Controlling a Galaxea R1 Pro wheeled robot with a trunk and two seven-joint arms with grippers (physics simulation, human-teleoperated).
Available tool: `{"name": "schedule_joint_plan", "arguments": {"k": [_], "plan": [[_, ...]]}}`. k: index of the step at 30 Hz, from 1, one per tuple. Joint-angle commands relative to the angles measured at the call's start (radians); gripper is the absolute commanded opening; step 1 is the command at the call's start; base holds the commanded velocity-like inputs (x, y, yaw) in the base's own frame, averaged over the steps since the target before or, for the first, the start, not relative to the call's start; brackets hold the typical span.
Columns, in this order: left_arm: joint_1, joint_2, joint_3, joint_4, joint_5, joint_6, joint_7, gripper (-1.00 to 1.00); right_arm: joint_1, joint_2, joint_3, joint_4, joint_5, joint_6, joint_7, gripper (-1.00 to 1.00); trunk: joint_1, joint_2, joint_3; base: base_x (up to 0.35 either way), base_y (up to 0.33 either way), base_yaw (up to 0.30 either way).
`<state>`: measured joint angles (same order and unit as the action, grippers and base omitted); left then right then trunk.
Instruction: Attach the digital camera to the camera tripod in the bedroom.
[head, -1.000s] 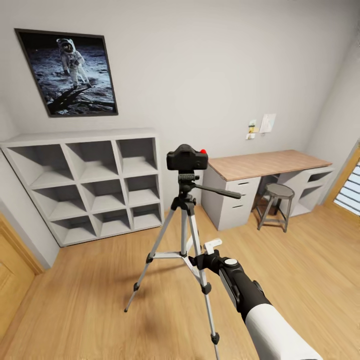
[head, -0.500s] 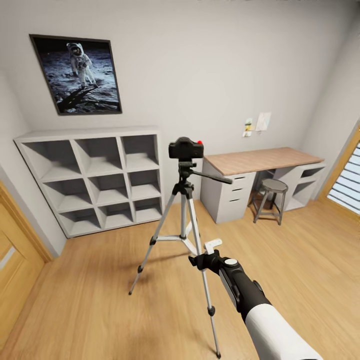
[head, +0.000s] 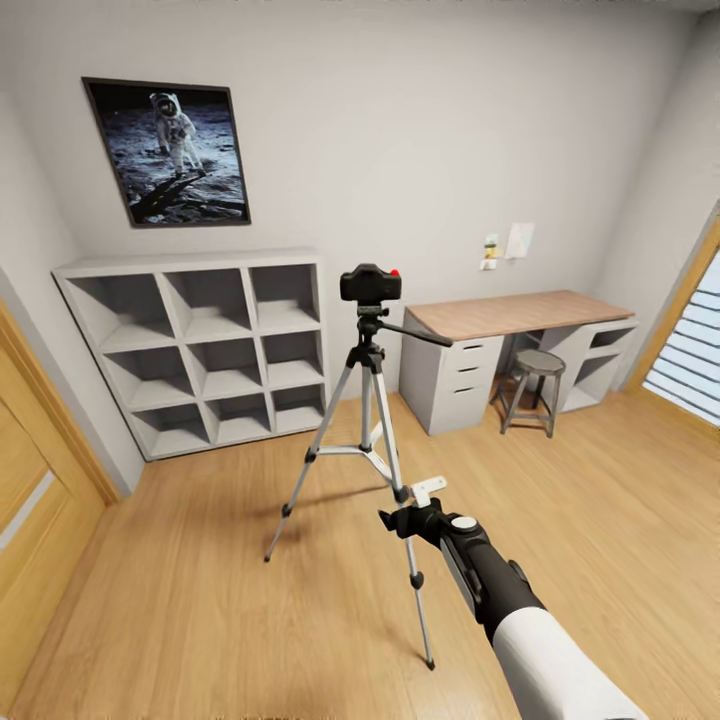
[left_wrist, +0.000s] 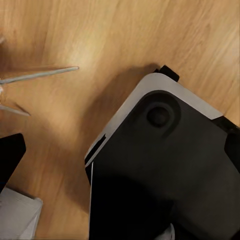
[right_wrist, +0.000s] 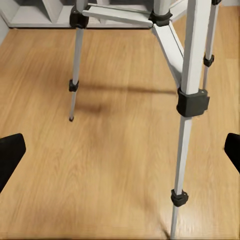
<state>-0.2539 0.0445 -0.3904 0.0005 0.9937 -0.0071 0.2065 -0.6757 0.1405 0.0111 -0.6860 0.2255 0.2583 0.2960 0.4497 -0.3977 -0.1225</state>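
Head view: digital camera (head: 370, 283) sits on camera tripod (head: 366, 400) head. Your right gripper (head: 412, 506) near 1 leg, jaws spread, empty. Left jaws: cannot tell.

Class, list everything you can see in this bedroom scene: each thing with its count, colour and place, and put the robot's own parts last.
digital camera: 1, black with red button, atop the tripod
camera tripod: 1, silver legs, black joints, mid-floor
cube shelf: 1, white, along the back wall
poster: 1, astronaut, above the shelf
desk: 1, wood top, white body, right of the tripod
stool: 1, grey, by the desk
right gripper: 1, black, open, near a tripod leg
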Motion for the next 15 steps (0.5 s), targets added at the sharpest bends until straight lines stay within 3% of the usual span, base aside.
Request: {"name": "schedule_joint_plan", "arguments": {"k": [1,15], "plan": [[-0.001,0.0,-0.008,0.0,0.008,-0.001,0.002,1.0,-0.001,-0.001,-0.002,-0.003,0.011,0.005,0.005,1.0,0.0,-0.002,-0.002,-0.16,0.0,0.0],[-0.001,0.0,-0.008,0.0,0.008,-0.002,0.002,1.0,-0.001,-0.011,-0.002,0.002,0.009,0.015,0.004,1.0,0.0,-0.002,-0.002,-0.031,0.0,0.0]]}}
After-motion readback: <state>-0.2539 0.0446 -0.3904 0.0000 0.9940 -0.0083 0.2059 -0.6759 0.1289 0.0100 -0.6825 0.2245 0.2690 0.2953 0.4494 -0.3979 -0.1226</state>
